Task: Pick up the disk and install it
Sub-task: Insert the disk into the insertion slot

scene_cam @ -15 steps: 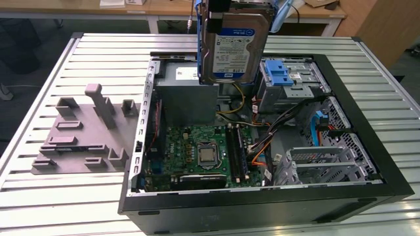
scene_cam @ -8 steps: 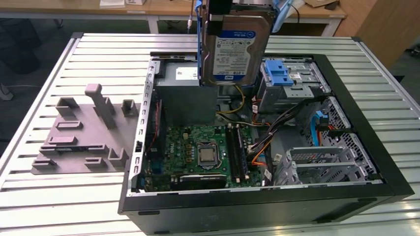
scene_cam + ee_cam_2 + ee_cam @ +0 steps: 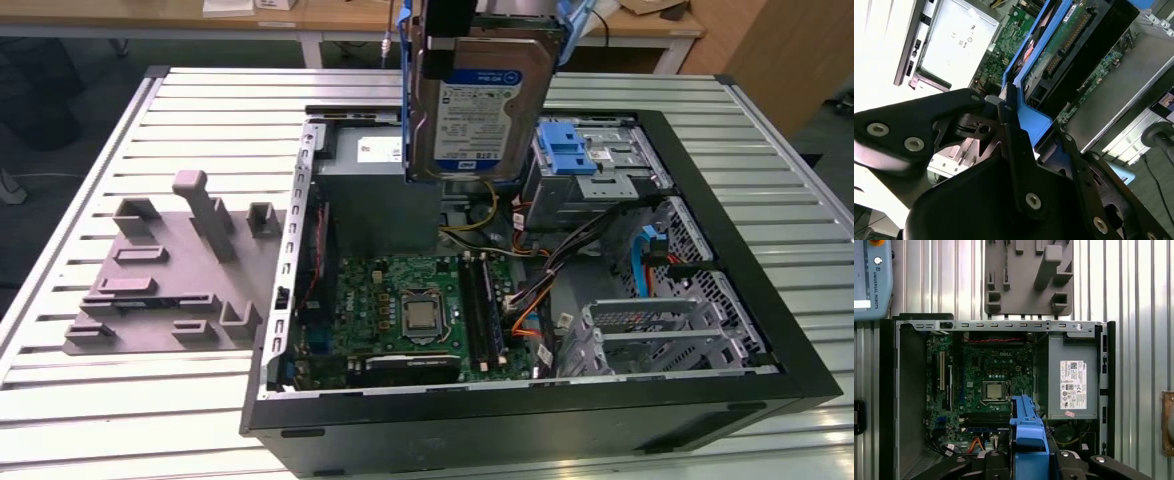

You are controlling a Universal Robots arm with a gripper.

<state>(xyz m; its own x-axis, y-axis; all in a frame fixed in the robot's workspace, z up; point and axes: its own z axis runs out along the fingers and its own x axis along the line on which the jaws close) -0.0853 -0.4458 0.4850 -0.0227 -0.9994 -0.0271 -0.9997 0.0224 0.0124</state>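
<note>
The disk (image 3: 474,100) hangs upright in the air above the open computer case (image 3: 747,300), its white-and-blue label facing the exterior camera. Blue bracket rails run along its edges. My gripper (image 3: 474,15) is shut on its top end, at the upper edge of the exterior view. In the second wrist view the black fingers (image 3: 1006,112) clamp the blue bracket (image 3: 1029,117), and the disk's green circuit side (image 3: 1064,42) extends beyond them. The first wrist view looks down past the bracket (image 3: 1026,432) into the case. The disk hovers over the area between the power supply and the drive cage.
Inside the case are the grey power-supply box (image 3: 367,150), the motherboard (image 3: 407,305), loose cables (image 3: 534,290) and a metal drive cage with a blue latch (image 3: 581,150). A grey holder fixture (image 3: 174,270) lies on the slatted table (image 3: 80,400) at the exterior view's left.
</note>
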